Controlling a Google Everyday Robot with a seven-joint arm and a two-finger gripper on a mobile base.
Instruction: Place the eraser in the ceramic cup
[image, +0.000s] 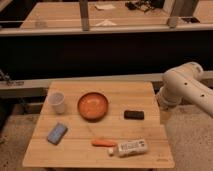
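The black eraser (134, 115) lies flat on the wooden table (135, 91), right of centre. The white ceramic cup (58, 102) stands upright near the table's left edge, far from the eraser, with an orange bowl between them. My white arm (182, 85) reaches in from the right. Its gripper (165, 115) hangs down just past the table's right edge, to the right of the eraser and apart from it. Nothing shows in the gripper.
A wide orange bowl (93, 106) sits mid-table. A blue pad (57, 133) lies front left. An orange carrot-like piece (104, 143) and a white labelled bottle (132, 147) lie near the front edge. A dark counter with railings stands behind.
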